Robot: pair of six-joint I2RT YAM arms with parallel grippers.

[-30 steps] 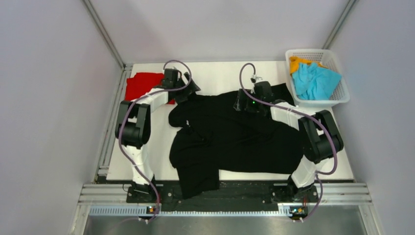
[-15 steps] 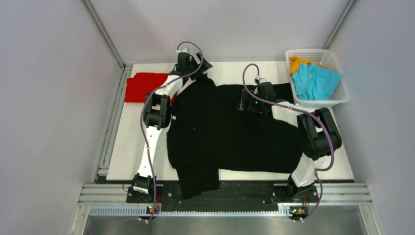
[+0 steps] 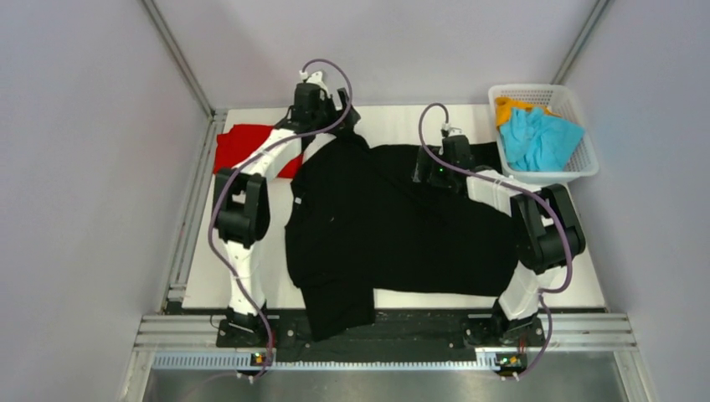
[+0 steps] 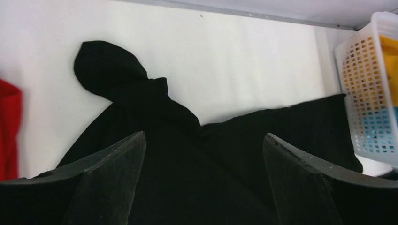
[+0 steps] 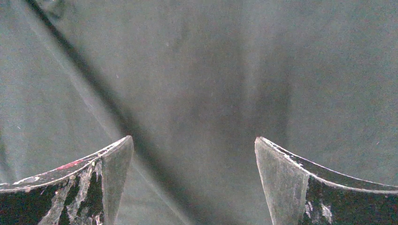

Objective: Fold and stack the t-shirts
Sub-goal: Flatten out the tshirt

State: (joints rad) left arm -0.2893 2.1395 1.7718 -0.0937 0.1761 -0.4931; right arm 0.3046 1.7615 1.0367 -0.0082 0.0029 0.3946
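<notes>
Dragged farther back, black t-shirt (image 3: pixel 402 226) lies flatter; my left gripper (image 4: pixel 202 136) & right gripper (image 5: pixel 193 138) gape empty; I'd smooth it b4 folding.

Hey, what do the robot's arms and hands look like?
The left arm and right arm have white links, black joints and looping purple cables; a green light glows by the right wrist. The left hand has two dark wedge fingers; the right hand has the same, scuffed white with a reddish smear.
</notes>
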